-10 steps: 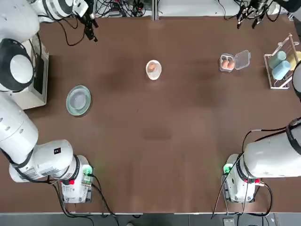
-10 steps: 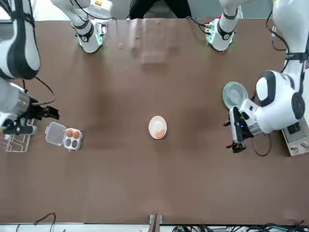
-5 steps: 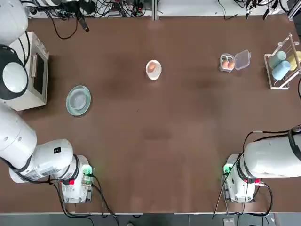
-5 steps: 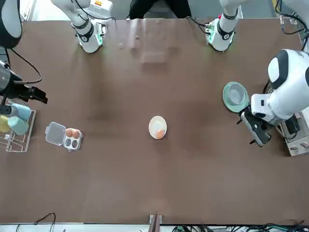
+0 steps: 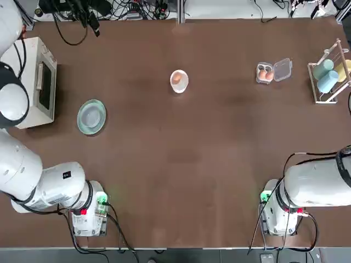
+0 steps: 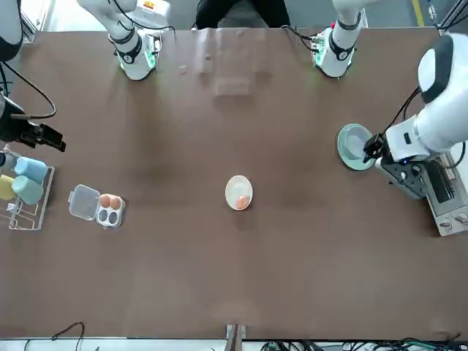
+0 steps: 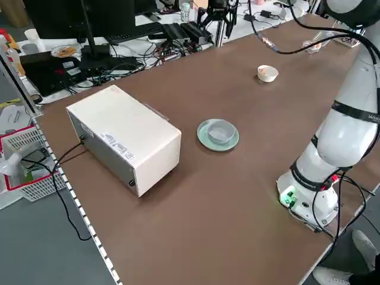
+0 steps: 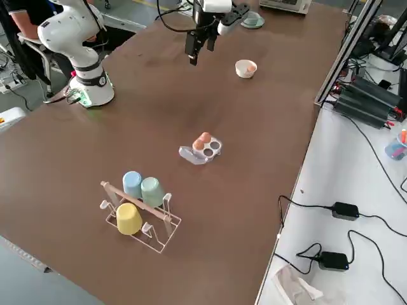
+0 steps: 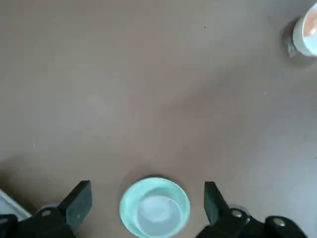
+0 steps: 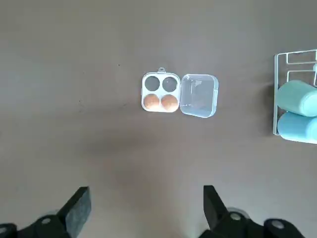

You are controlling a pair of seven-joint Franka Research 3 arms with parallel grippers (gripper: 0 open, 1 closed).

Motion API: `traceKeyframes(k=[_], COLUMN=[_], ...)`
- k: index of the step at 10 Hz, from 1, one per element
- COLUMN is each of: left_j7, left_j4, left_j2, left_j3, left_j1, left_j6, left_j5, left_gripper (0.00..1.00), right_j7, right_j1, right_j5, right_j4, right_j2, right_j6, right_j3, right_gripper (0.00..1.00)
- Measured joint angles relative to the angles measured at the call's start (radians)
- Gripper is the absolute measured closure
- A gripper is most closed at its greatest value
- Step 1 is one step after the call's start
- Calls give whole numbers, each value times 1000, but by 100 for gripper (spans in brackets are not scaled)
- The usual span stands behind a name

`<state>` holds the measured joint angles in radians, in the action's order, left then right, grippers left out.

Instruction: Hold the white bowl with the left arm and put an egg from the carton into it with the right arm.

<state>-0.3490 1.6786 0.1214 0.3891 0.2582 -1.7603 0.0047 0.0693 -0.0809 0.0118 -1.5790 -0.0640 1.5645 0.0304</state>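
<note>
The white bowl (image 5: 179, 81) stands alone at the far middle of the table, with an orange-brown egg (image 5: 176, 79) lying in it. To its right the clear carton (image 5: 272, 72) lies with its lid open. From above it shows two eggs (image 10: 160, 102) and two empty cups. My right gripper (image 10: 146, 191) hangs open high above the table, short of the carton, with nothing held. My left gripper (image 9: 147, 186) is also open and holds nothing. It is raised over the pale green glass plate (image 9: 155, 207), far from the bowl (image 9: 305, 33).
A white box-shaped appliance (image 5: 36, 82) sits at the table's left edge behind the glass plate (image 5: 91, 116). A wire rack with blue and yellow cups (image 5: 329, 74) stands at the far right beside the carton. Both arm bases (image 5: 88, 211) are at the near edge.
Both arms have risen. The left gripper went from beside the plate to over it. The right one went almost straight up. Bowl and carton stayed put.
</note>
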Motion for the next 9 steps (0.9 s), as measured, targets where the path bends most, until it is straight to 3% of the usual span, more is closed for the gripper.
traceKeyframes(k=[5,9], left_j7=[338,449], left_j4=[-152,-182], left_j2=[-22,-22], left_j3=[-10,-5], left_j1=[2,2], left_j6=[170,190], left_j5=[25,58], left_gripper=[0,0], right_j7=[1,1], right_j1=[5,9], right_j5=[1,2], right_j4=[3,6], right_j2=[7,9], right_j6=[13,15], right_j3=[-2,-3], right_gripper=[0,0])
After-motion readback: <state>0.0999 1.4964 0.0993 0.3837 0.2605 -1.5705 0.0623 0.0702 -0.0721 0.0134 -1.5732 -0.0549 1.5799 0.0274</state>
